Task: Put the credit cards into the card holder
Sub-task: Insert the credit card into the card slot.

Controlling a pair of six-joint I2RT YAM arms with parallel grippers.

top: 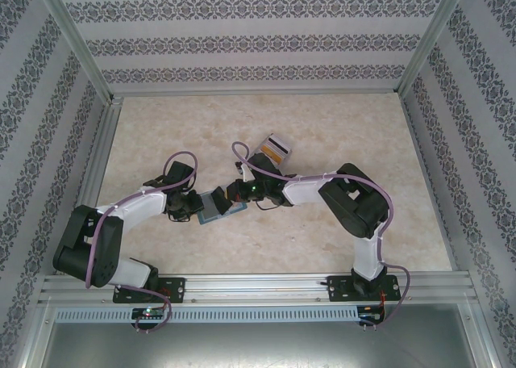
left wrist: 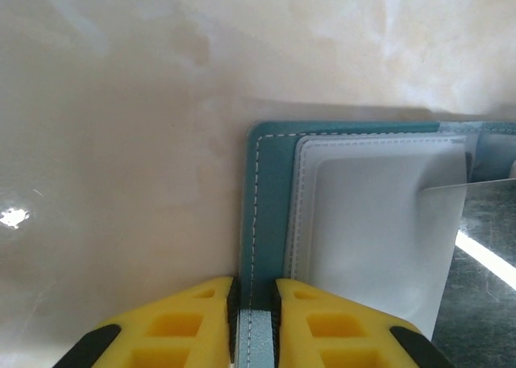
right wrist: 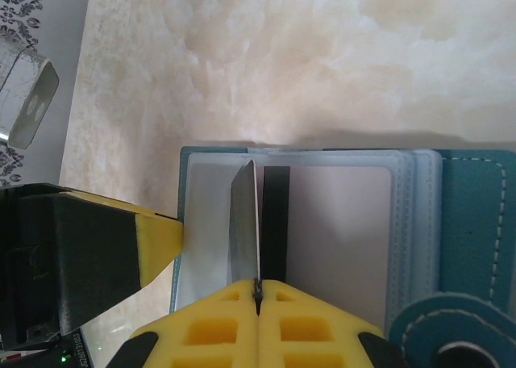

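On the marbled counter [top: 322, 126], the open teal card holder [top: 214, 205] is being held near the centre, its cover edge being pinched by the left fingers [left wrist: 218, 307]. A grey credit card [right wrist: 244, 231] is being pinched over its pocket pages by the right fingers [right wrist: 234, 303].

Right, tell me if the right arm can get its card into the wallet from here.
Probably yes: the right gripper holds the card edge-on at the open wallet, with nothing between them.

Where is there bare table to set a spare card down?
Bare: the far strip between the card box and back wall, and the right side beyond the right arm. Crowded: the centre, where the left gripper and right gripper meet at the card holder.
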